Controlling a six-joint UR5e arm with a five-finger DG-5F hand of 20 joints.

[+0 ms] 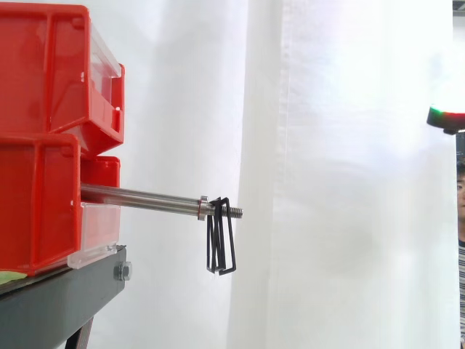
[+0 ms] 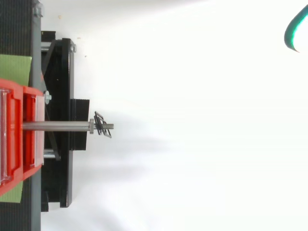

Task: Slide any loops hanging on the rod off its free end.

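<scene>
A steel rod (image 1: 145,198) sticks out level from between the red bins (image 1: 43,138) toward the right. Its threaded free end (image 1: 235,212) lies just past a nut (image 1: 203,207). Black wire loops (image 1: 220,243) hang on the thread between the nut and the tip, bunched together and dangling below the rod. From above, the loops (image 2: 102,126) sit askew across the rod (image 2: 57,126). My hand (image 1: 445,118) shows as a glowing green and red edge at the far right, well above and far from the rod; in the top view the hand (image 2: 292,33) is at the upper right corner.
The bins are stacked on a black stand (image 1: 65,291) at the left. A white curtain (image 1: 349,182) hangs behind. A person (image 1: 461,218) stands at the right edge. Open room lies between the rod's tip and my hand.
</scene>
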